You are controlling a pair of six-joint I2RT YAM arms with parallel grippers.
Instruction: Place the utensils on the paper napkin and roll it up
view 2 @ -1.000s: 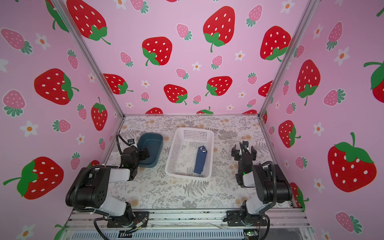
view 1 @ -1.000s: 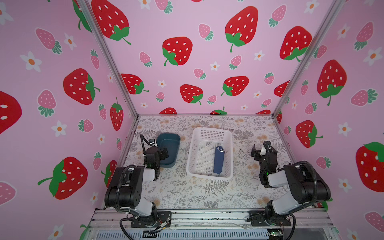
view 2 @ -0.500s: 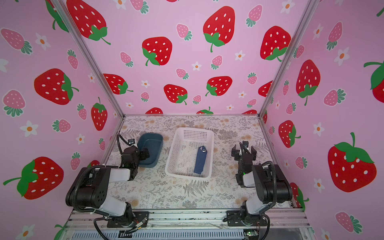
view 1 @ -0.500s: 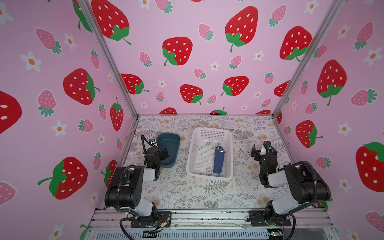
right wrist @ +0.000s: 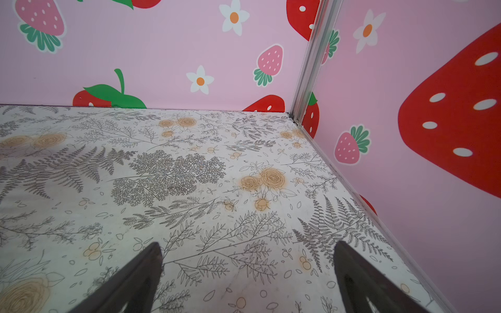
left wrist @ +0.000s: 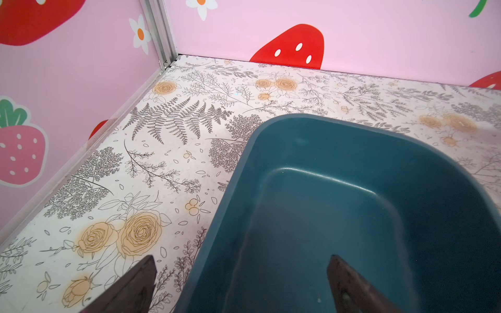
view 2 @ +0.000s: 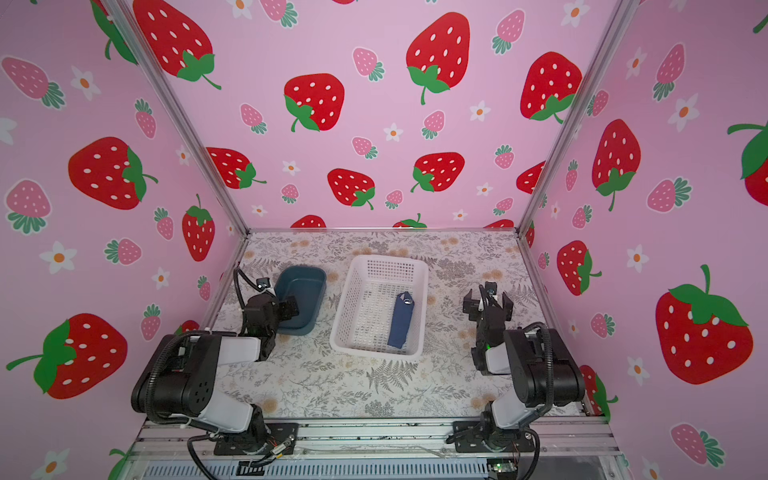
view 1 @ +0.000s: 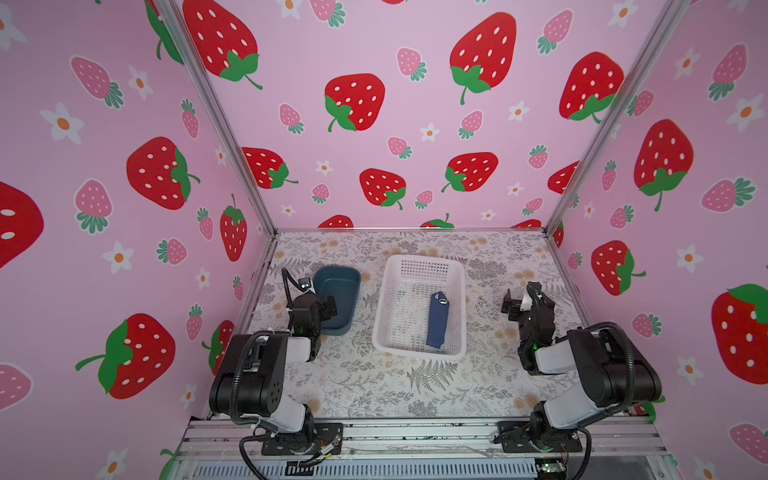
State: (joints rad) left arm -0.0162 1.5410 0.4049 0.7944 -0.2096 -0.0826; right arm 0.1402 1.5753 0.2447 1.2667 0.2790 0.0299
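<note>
The paper napkin lies as a narrow dark navy roll in the right half of a white basket. A small pale glossy tip of the utensils pokes out at the roll's far end; the rest is hidden inside. My left gripper is open and holds nothing. It straddles the left rim of the teal tub, left of the basket. My right gripper stands open over bare table, right of the basket.
The dark teal tub is empty and sits near the left wall. Pink strawberry walls close in the floral table on three sides. An aluminium rail runs along the front, where both arm bases are mounted.
</note>
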